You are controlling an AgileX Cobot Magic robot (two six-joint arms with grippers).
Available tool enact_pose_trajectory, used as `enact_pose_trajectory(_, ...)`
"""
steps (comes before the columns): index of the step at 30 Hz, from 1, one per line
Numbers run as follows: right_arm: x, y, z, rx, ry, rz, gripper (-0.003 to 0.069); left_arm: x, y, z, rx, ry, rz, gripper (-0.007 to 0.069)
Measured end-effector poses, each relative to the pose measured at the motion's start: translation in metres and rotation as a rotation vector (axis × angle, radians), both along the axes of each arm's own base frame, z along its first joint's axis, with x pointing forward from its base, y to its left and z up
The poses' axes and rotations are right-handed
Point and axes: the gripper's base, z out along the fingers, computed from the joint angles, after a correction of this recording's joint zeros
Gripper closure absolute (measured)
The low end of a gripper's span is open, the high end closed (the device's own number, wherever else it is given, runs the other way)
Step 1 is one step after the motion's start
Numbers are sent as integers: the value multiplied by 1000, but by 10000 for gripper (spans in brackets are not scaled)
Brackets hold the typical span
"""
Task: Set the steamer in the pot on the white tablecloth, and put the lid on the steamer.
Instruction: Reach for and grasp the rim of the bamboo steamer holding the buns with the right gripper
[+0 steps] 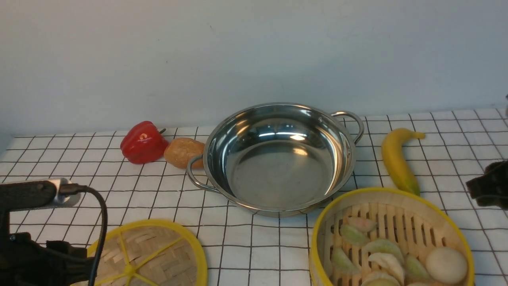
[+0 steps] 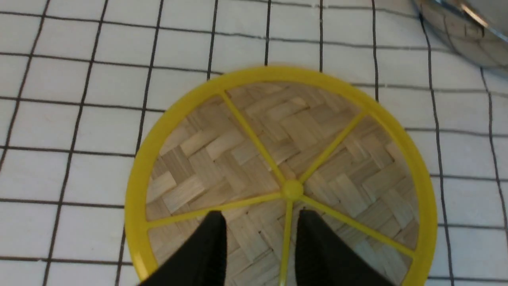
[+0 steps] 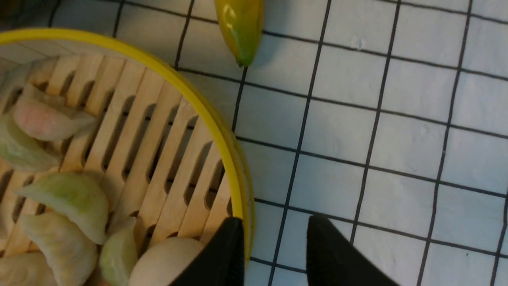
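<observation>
The lid [image 1: 158, 254] lies flat on the white tablecloth [image 1: 254, 246] at the front left. My left gripper [image 2: 260, 216] hovers over the lid [image 2: 278, 139], open, its black fingers either side of a yellow spoke near the centre knob. The steamer [image 1: 397, 198], holding dumplings and a bun, sits at the front right. My right gripper [image 3: 274, 220] is open at the steamer [image 3: 131, 131], both fingers still in the air above and to the right of the yellow rim. The empty pot [image 1: 278, 174] stands in the middle, behind both.
A red pepper [image 1: 143, 142] and a brown potato [image 1: 183, 152] lie left of the pot, the potato close to its handle. A banana [image 1: 397, 161] lies right of the pot, behind the steamer, its tip near the steamer rim [image 3: 242, 28]. A wall stands behind the table.
</observation>
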Motion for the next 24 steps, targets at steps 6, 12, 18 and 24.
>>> enact_pose_trajectory(6, 9, 4, -17, 29, 57, 25, 416, 10, -1, -4, 36, 87, -58, 382)
enact_pose_trajectory(12, 13, 10, -19, 71, 40, 72, 416, 13, -1, -15, 49, 197, -90, 382)
enact_pose_trajectory(18, 17, 10, -27, 78, 60, 72, 416, 15, -1, -21, 49, 249, -97, 382)
enact_pose_trajectory(24, 21, 10, -32, 71, 62, 80, 416, 15, -1, -21, 52, 250, -102, 382)
